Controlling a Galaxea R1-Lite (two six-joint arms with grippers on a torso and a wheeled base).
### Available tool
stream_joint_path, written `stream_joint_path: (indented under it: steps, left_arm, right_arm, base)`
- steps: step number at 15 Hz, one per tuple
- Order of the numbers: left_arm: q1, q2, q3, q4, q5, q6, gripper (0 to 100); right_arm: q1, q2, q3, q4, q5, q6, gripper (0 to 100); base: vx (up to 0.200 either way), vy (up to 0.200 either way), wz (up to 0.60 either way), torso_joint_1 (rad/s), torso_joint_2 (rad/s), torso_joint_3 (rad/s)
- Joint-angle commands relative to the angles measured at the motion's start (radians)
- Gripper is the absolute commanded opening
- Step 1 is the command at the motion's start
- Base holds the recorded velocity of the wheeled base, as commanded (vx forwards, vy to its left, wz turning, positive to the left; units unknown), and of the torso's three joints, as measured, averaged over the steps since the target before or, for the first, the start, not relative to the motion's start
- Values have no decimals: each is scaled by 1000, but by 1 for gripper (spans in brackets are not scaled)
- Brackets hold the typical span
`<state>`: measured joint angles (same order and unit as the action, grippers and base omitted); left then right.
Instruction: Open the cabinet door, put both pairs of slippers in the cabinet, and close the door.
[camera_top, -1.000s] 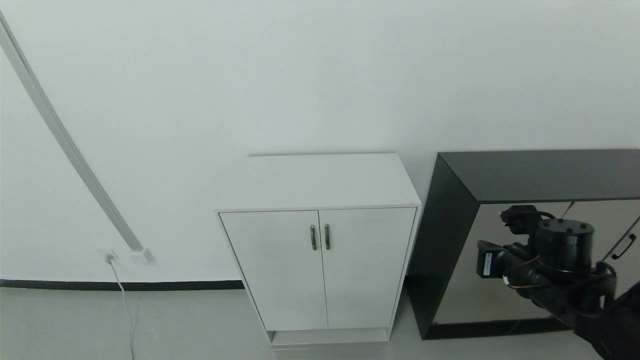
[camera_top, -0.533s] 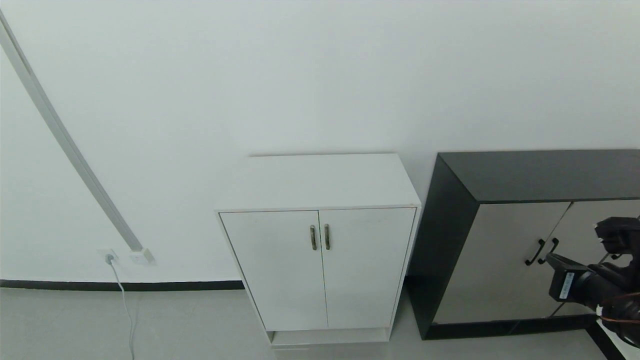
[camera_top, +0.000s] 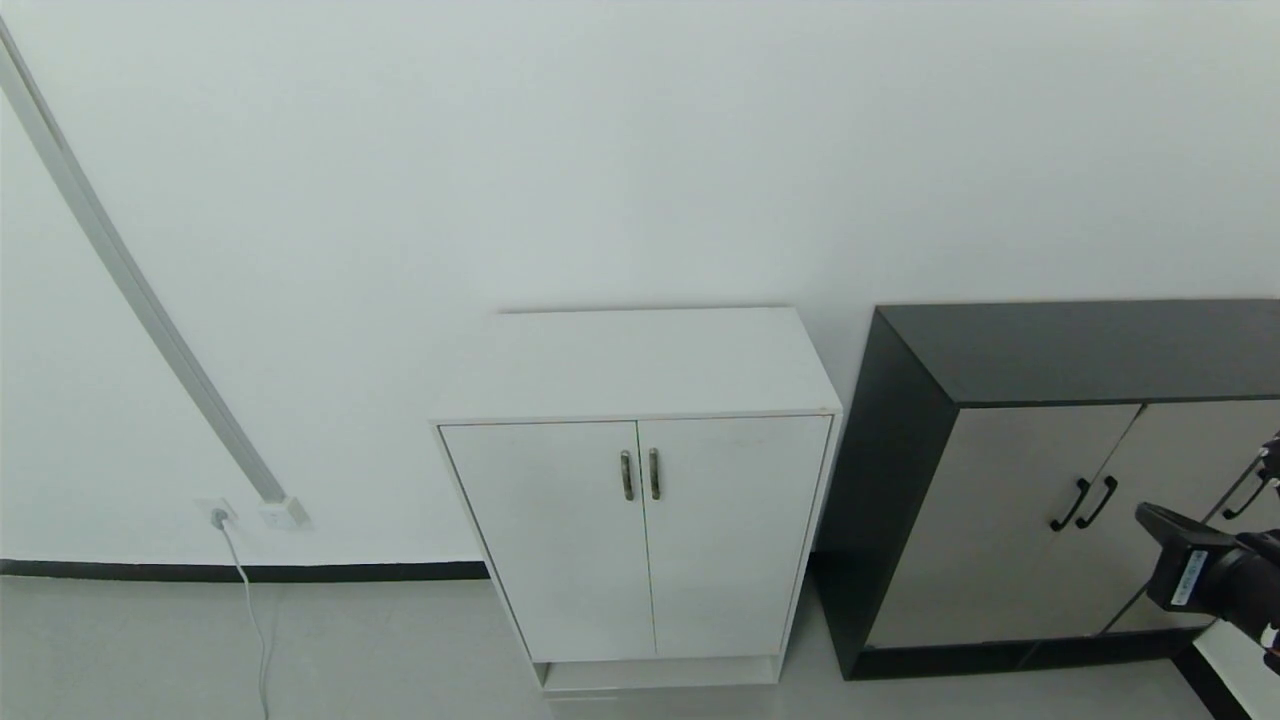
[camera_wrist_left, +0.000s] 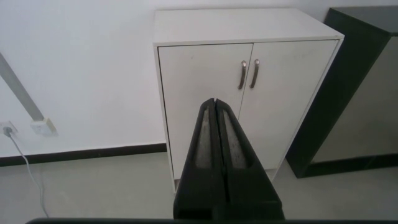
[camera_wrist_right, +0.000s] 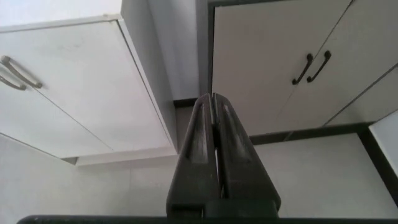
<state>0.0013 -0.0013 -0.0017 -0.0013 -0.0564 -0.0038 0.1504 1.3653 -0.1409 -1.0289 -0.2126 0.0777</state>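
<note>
Change: the right arm (camera_top: 1200, 575) has swung out from in front of the black cabinet (camera_top: 900, 480) to the head view's right edge, and just a stub of it is left in frame. That cabinet's left door and paired dark handles (camera_top: 1085, 503) are now uncovered. Camera steady, both cabinets unmoved.

Left claw (camera_wrist_left: 214, 102): fingers pressed flat together, gripping nothing. Right claw (camera_wrist_right: 212, 98): same, fingers together, nothing in them, hanging over grey floor (camera_wrist_right: 93, 193).

The white cabinet (camera_wrist_left: 249, 106) stands straight ahead past the left claw's tips, well apart from them, on the floor against the wall. Both its doors are shut. The paired metal handles (camera_wrist_left: 248, 73) sit side by side at the middle seam, beyond the tips and slightly to the claw's right. Its inside is hidden, so I cannot tell the contents.

Past the right claw's tips is the gap between the two cabinets. The white cabinet's lower corner is on the claw's left and the black cabinet's grey doors are on its right, neither touched. The black cabinet's doors are shut too, contents hidden.

Farthest, off to the left claw's left: a wall socket (camera_top: 218, 515) with a cable (camera_top: 250, 610) dropping to the floor, and a slanted conduit (camera_top: 130, 280) running up the wall.
</note>
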Motion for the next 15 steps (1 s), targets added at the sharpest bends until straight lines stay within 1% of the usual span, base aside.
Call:
stream_joint_path:
  steps: [1, 2, 4, 5, 6, 7, 8, 10, 12, 13, 15]
  left_arm:
    - [0, 1, 0, 0, 0, -1, 0]
    - [0, 1, 0, 0, 0, -1, 0]
    - [0, 1, 0, 0, 0, -1, 0]
    - [0, 1, 2, 0, 0, -1, 0]
    - [0, 1, 0, 0, 0, -1, 0]
    - [0, 1, 0, 0, 0, -1, 0]
    - [0, 1, 0, 0, 0, -1, 0]
    - [0, 1, 0, 0, 0, -1, 0]
    - [0, 1, 0, 0, 0, -1, 0]
    - [0, 1, 0, 0, 0, -1, 0]
    - [0, 1, 0, 0, 0, -1, 0]
  right_arm:
    - [-20, -95, -6, 73, -1, -18, 0]
    - [-22, -158, -11, 136, -1, -18, 0]
    - [-22, -315, -26, 313, -1, -19, 0]
    - [-20, -420, -46, 452, 1, -19, 0]
    - [-20, -485, -62, 537, 1, -19, 0]
    - [-17, -592, -79, 676, 4, -19, 0]
    - [-15, -707, -83, 810, 32, -19, 0]
    - [-15, -899, -72, 995, 102, -19, 0]
    - [-15, -1043, -59, 1135, 134, -18, 0]
    - [-15, -1097, -42, 1169, 137, -18, 0]
    - [-14, -1135, -8, 1169, 140, -18, 0]
  base:
    - [0, 0, 0, 0, 0, 0]
    - [0, 0, 0, 0, 0, 0]
    - [0, 0, 0, 0, 0, 0]
    - [0, 0, 0, 0, 0, 0]
    - [0, 0, 0, 0, 0, 0]
    - [0, 0, 0, 0, 0, 0]
    - [0, 0, 0, 0, 0, 0]
    - [0, 0, 0, 0, 0, 0]
    - [0, 0, 0, 0, 0, 0]
    - [0, 0, 0, 0, 0, 0]
    - [0, 0, 0, 0, 0, 0]
